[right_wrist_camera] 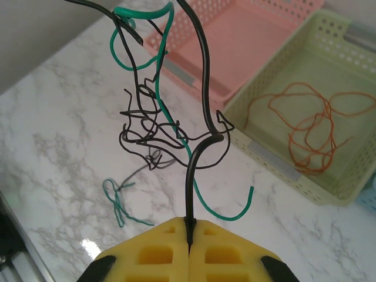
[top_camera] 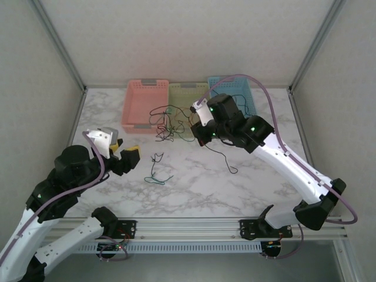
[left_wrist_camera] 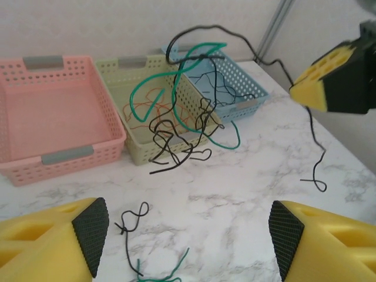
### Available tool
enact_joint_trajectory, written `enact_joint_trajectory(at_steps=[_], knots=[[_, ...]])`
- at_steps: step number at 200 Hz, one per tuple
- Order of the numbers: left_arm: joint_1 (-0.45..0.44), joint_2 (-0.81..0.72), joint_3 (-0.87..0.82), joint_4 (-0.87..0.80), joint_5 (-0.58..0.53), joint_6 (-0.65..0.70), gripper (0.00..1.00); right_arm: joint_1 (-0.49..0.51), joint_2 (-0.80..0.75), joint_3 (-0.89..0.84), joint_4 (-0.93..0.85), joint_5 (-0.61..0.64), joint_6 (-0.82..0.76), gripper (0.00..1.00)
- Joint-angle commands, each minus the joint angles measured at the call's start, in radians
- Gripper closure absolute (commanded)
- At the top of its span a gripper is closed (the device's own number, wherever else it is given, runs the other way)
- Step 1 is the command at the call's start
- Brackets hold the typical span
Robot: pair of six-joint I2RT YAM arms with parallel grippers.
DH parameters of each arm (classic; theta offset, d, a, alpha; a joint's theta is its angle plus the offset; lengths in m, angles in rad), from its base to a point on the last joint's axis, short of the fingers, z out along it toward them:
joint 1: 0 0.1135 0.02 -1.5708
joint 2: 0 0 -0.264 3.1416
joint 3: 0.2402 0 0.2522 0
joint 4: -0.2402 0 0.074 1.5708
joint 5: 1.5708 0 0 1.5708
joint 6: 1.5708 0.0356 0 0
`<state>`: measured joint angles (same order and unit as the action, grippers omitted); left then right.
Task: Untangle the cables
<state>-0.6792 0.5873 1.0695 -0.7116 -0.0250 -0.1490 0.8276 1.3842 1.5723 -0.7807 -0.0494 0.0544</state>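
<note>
My right gripper (right_wrist_camera: 189, 226) is shut on a black cable (right_wrist_camera: 202, 88) and holds it above the table. From that cable hangs a tangle of black and green cables (left_wrist_camera: 182, 126) (top_camera: 167, 122), in front of the green basket. A long black end (top_camera: 226, 158) trails down onto the marble. A small knotted black and green pair (top_camera: 157, 170) (left_wrist_camera: 134, 226) lies flat on the table. My left gripper (left_wrist_camera: 189, 232) (top_camera: 124, 150) hovers high beside that pair, open, nothing between its fingers. Red cables (right_wrist_camera: 311, 126) lie inside the green basket.
Three baskets line the back of the table: pink (top_camera: 141, 126), green (top_camera: 188, 88) and blue (top_camera: 247, 94). Frame posts and side walls bound the marble top. The right arm (top_camera: 282, 158) reaches across the right half.
</note>
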Motion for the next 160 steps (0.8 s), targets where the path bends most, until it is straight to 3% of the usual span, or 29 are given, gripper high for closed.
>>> enact_joint_trajectory(at_steps=[1,46,65,160], knots=[[-0.008,-0.007,-0.006,-0.038,0.002,0.095,0.25,0.01,-0.031,0.056,0.044,-0.088,-0.033,1.0],[-0.008,-0.032,-0.021,0.023,0.099,0.062,0.25,0.01,-0.061,0.073,0.08,-0.218,-0.077,1.0],[-0.008,-0.046,-0.047,0.037,0.079,0.054,0.25,0.01,-0.076,0.073,0.093,-0.267,-0.093,1.0],[-0.006,0.024,-0.187,0.214,0.203,0.007,0.28,0.009,-0.036,0.129,0.05,-0.272,-0.105,1.0]])
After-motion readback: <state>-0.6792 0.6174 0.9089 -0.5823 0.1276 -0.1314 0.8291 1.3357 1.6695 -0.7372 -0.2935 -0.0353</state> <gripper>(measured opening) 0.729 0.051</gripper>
